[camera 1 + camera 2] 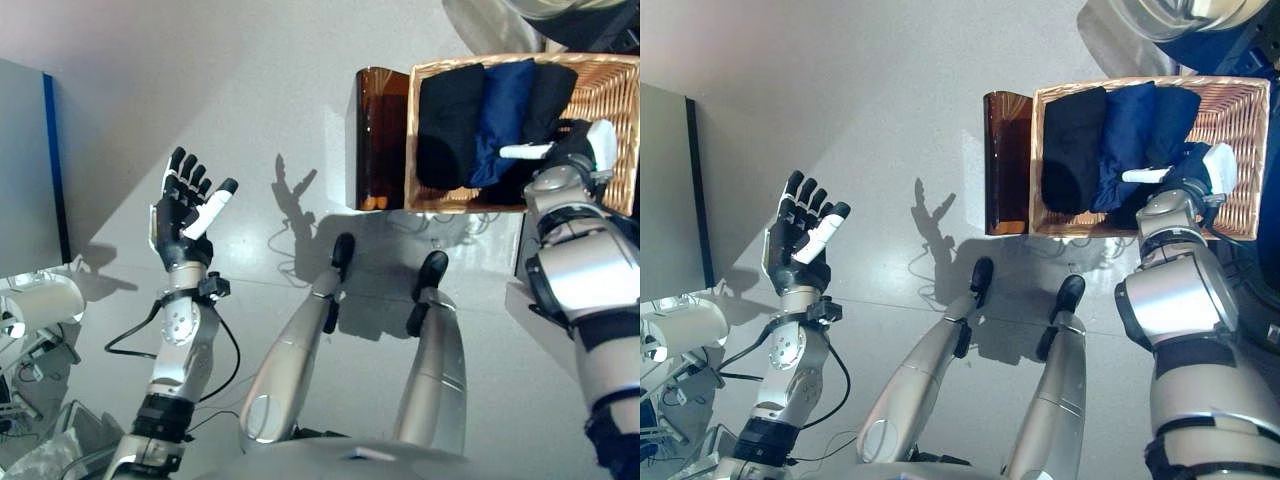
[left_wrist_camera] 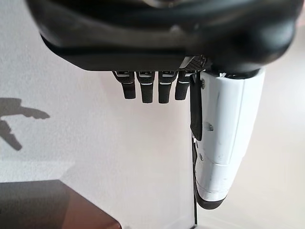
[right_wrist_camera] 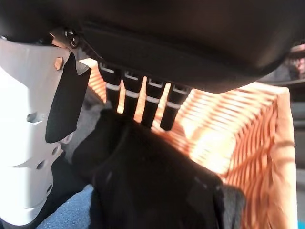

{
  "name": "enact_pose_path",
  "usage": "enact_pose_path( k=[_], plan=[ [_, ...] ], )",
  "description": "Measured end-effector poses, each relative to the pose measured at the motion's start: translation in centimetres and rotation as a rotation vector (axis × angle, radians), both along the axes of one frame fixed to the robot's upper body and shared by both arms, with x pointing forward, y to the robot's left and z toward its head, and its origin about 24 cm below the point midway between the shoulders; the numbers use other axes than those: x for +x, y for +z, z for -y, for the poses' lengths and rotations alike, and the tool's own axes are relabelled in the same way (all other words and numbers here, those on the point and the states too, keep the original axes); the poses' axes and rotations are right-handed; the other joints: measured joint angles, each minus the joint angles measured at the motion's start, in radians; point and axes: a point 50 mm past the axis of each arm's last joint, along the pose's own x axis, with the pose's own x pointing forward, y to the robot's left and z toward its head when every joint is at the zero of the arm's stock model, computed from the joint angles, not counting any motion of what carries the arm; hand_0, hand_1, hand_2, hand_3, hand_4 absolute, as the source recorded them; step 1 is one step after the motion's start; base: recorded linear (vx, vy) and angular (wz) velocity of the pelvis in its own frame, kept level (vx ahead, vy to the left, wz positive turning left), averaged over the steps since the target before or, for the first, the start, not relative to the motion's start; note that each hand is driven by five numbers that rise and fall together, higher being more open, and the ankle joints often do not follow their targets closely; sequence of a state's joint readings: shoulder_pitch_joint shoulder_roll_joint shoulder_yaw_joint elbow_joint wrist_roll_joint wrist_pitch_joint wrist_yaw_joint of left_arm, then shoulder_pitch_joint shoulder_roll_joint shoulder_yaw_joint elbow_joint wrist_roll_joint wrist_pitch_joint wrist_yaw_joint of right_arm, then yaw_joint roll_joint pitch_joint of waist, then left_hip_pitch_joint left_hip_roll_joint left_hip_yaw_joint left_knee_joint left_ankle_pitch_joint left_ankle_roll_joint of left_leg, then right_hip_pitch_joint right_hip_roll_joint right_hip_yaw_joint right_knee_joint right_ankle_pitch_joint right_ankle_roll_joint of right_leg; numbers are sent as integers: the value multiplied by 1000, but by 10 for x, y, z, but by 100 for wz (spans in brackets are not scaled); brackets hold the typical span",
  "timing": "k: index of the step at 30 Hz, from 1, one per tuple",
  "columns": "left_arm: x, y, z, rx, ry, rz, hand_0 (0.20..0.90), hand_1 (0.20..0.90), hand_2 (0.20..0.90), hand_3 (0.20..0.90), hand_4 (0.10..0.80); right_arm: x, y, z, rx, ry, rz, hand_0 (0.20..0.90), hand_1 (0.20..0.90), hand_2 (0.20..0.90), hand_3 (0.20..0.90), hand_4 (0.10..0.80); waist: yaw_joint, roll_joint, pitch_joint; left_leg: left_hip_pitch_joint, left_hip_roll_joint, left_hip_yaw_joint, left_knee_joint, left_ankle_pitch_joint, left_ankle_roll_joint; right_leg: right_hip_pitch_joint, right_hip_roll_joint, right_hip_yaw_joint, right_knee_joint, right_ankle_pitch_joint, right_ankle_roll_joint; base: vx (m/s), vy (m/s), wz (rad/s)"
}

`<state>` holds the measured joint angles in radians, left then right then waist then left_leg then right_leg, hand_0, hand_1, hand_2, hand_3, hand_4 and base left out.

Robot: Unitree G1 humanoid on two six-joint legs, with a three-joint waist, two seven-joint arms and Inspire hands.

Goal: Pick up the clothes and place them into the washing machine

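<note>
Now we see the clothes point(image 1: 490, 115), dark and blue, folded in the wicker basket point(image 1: 615, 95) at far right. Our right hand point(image 1: 570, 145) is down among them, fingers straight on a black garment point(image 3: 143, 186). Our left hand point(image 1: 185, 215) hangs spread wide, empty, well left.

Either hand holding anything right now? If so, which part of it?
Left hand is open in the air, holding nothing. Right hand is down in the wicker basket on the dark clothes; fingers reach into the cloth, but a closed hold cannot be told.
</note>
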<state>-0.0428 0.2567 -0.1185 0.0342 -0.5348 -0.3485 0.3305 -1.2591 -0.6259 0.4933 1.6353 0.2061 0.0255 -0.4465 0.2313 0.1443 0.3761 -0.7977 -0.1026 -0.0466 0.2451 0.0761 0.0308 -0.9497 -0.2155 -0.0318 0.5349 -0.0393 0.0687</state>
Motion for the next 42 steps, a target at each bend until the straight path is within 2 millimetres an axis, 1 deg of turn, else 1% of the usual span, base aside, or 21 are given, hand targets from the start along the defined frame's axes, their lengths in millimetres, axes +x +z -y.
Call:
enact_pose_path(
  k=[2, 4, 5, 6, 8, 10, 13, 15, 20, 21, 24, 30, 33, 36, 37, 38, 42],
  plan=[
    [0, 1, 0, 11, 3, 4, 900, 900, 900, 900, 800, 3, 4, -5, -30, 6, 3, 900, 900, 900, 900, 800, 0, 12, 0, -4, -1, 0, 0, 1, 1, -5, -1, 2, 4, 0, 1, 0, 0, 0],
    [0, 2, 1, 19, 4, 7, 900, 900, 900, 900, 800, 3, 4, -5, -30, 6, 4, 900, 900, 900, 900, 800, 1, 22, -3, -3, -1, -1, 0, 3, -1, -5, -1, 2, 6, 0, 1, 0, 0, 0],
    [0, 3, 1, 23, 4, 13, 900, 900, 900, 900, 800, 5, 3, -9, -28, 17, 1, 900, 900, 900, 900, 800, 3, 29, -3, -3, 0, -3, 0, 5, -3, -5, 0, 0, 7, 0, 1, 0, 0, 0],
    [0, 4, 1, 23, 4, 16, 900, 900, 900, 900, 800, 5, 4, -8, -29, 15, 3, 900, 900, 900, 900, 800, 2, 30, -3, -3, 1, -3, 0, 6, -4, -5, 0, -1, 8, -1, 1, 0, 0, 0],
    [0, 8, 3, 21, -2, 36, 900, 900, 900, 900, 800, 7, 1, -14, -25, 28, -4, 900, 900, 900, 900, 800, 3, 33, -5, -2, 1, -7, 0, 9, -8, -4, -1, -5, 15, -3, -4, 8, -17, 3],
    [-1, 11, 3, 21, -6, 47, 900, 900, 900, 900, 800, 7, 0, -14, -25, 22, -15, 900, 900, 900, 900, 800, 4, 35, -6, -1, 1, -16, 0, 11, -11, -3, -2, -8, 20, -7, -7, 9, -24, 10],
    [-1, 13, 3, 20, -5, 58, 900, 900, 900, 900, 800, 5, -1, -12, -20, 12, -22, 900, 900, 900, 900, 800, 9, 36, -6, 2, 0, -29, 0, 19, -22, -2, -6, -21, 46, -20, -13, 9, -42, 16],
    [-1, 13, 3, 20, -5, 60, 900, 900, 900, 900, 800, 5, -1, -11, -19, 11, -23, 900, 900, 900, 900, 800, 10, 36, -7, 2, 0, -40, 0, 22, -27, -2, -15, -37, 58, -28, -21, 14, -21, 18],
    [0, 14, 4, 17, -7, 62, 900, 900, 900, 900, 800, 1, -4, -6, -5, -12, -36, 900, 900, 900, 900, 800, 31, 41, -10, 2, 0, -69, 0, 32, -43, 3, -15, -64, 71, -38, -35, 28, -10, 12],
    [0, 13, 4, 18, -8, 61, 900, 900, 900, 900, 800, 2, -5, -8, -3, -6, -37, 900, 900, 900, 900, 800, 34, 41, -10, 2, 1, -71, 0, 34, -44, 2, -15, -65, 71, -39, -36, 25, 4, 5],
    [-1, 13, 4, 18, -8, 60, 900, 900, 900, 900, 800, 3, -6, -10, 0, -1, -38, 900, 900, 900, 900, 800, 35, 43, -11, 2, 1, -72, 0, 36, -47, 3, -14, -65, 71, -39, -36, 0, 0, 0],
    [-1, 13, 4, 20, -15, 62, 900, 900, 900, 900, 800, 1, -9, -8, 5, -4, -57, 900, 900, 900, 900, 800, 39, 43, -12, 3, 0, -79, 15, 35, -44, 19, -14, -72, 69, -36, -33, 8, 6, 2],
    [0, 13, 5, 20, -17, 64, 900, 900, 900, 900, 800, -2, -11, -5, -68, -10, -133, 900, 900, 900, 900, 800, 52, 46, -14, 2, -1, -86, 17, 34, -44, 24, -17, -83, 69, -36, -32, 23, -5, 5],
    [0, 13, 4, 19, -16, 62, 900, 900, 900, 900, 800, -5, -13, -2, -97, -26, -178, 900, 900, 900, 900, 800, 60, 50, -16, 3, 0, -101, 19, 34, -45, 32, -18, -95, 65, -39, -35, 9, -7, 11],
    [-1, 13, 4, 20, -16, 59, 900, 900, 900, 900, 800, -5, -14, -2, -113, -25, -195, 425, 425, 425, 425, 461, 64, 50, -16, 1, -1, -101, 19, 34, -45, 33, -19, -95, 65, -42, -36, 21, -10, 9],
    [-1, 12, 5, 20, -17, 53, 900, 900, 900, 900, 800, -5, -15, -2, -153, -25, -227, 200, 200, 200, 200, 300, 65, 51, -17, 1, -3, -102, 23, 34, -45, 33, -21, -98, 70, -44, -40, 17, -6, 3],
    [1, 12, 6, 23, -24, 43, 900, 900, 900, 900, 800, -7, -14, 0, -228, -32, -285, 200, 200, 200, 200, 300, 63, 54, -20, -7, -13, -120, 32, 32, -49, 33, -30, -109, 74, -49, -39, 23, 2, 11]
  ],
)
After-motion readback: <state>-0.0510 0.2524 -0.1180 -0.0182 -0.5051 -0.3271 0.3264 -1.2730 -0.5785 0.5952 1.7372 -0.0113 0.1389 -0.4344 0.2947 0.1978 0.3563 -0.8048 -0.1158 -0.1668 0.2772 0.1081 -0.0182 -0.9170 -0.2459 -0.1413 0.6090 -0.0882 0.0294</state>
